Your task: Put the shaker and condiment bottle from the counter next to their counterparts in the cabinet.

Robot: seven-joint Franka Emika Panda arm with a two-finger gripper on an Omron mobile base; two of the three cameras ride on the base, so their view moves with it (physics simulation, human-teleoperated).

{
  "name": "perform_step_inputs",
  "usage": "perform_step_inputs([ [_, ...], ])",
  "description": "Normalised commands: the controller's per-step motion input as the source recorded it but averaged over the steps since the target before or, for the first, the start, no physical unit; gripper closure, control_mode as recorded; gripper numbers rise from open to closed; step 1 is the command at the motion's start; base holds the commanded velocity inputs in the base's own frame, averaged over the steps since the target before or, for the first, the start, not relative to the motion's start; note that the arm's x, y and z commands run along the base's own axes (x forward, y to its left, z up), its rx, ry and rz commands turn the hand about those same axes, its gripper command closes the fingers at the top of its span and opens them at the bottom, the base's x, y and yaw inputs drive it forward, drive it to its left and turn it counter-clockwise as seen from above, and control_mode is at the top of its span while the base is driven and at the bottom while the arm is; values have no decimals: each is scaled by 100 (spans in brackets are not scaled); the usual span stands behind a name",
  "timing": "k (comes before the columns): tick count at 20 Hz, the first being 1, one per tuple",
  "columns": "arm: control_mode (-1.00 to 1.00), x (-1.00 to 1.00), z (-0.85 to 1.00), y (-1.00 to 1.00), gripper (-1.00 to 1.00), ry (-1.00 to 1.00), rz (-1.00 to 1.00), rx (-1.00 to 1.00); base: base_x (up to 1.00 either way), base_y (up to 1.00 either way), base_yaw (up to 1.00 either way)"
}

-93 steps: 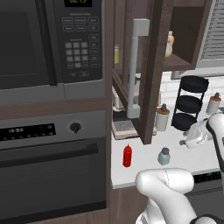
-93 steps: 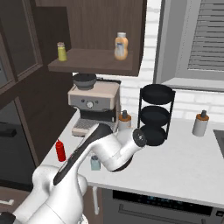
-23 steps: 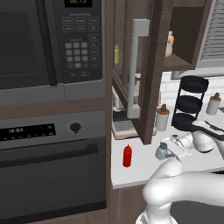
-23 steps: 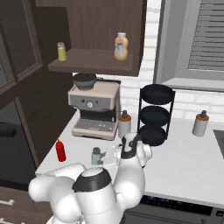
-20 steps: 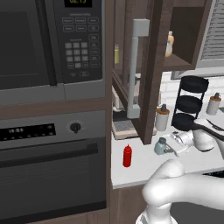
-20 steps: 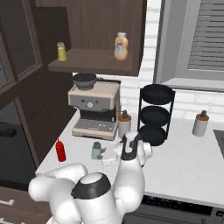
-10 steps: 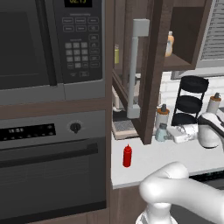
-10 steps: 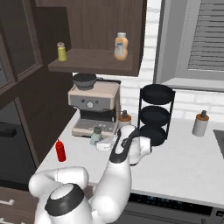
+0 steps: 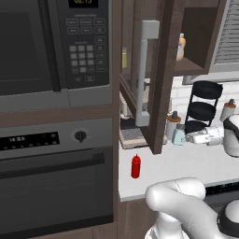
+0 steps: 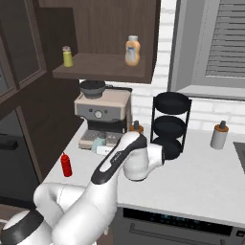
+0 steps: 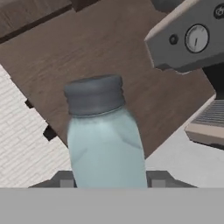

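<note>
The pale blue-grey shaker (image 11: pixel 105 140) with its dark grey cap sits between my fingertips (image 11: pixel 64 180); my gripper (image 11: pixel 109 180) is shut on it. In the base views the gripper (image 9: pixel 187 137) (image 10: pixel 104 148) holds the shaker (image 9: pixel 179 135) (image 10: pixel 98 143) above the white counter (image 9: pixel 186 163) (image 10: pixel 206 177), in front of the coffee machine. The red condiment bottle (image 9: pixel 136 165) (image 10: pixel 66 164) stands upright near the counter's left front corner. The cabinet (image 10: pixel 100 72) is open, its door (image 9: pixel 161 70) swung out; a yellow-green shaker (image 10: pixel 68 56) and an amber bottle (image 10: pixel 132 50) (image 9: pixel 181 46) stand on its shelf.
A coffee machine (image 10: pixel 103 112) sits at the back left under the cabinet. A black tiered rack (image 10: pixel 171 124) (image 9: pixel 201 107) and white canisters (image 10: pixel 218 135) (image 9: pixel 172 125) stand on the counter. A microwave (image 9: pixel 46 46) and an oven (image 9: pixel 56 182) fill the wall to the left.
The gripper closed on the shaker, which stood beside the red bottle, then lifted it up and back toward the coffee machine. The red bottle has not moved.
</note>
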Motion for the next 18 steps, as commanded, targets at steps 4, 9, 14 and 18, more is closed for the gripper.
perform_step_inputs([
  [4, -100, -41, 92, 8, 100, 3, -22, 0, 0, 0, 0],
  [9, -100, 3, 81, 23, 100, -1, -12, -4, 0, 0, 0],
  [14, -100, 4, 100, 4, 100, 3, -10, -2, 0, 0, 0],
  [18, -100, -2, 100, 0, 100, 0, -11, -2, 0, 0, 0],
])
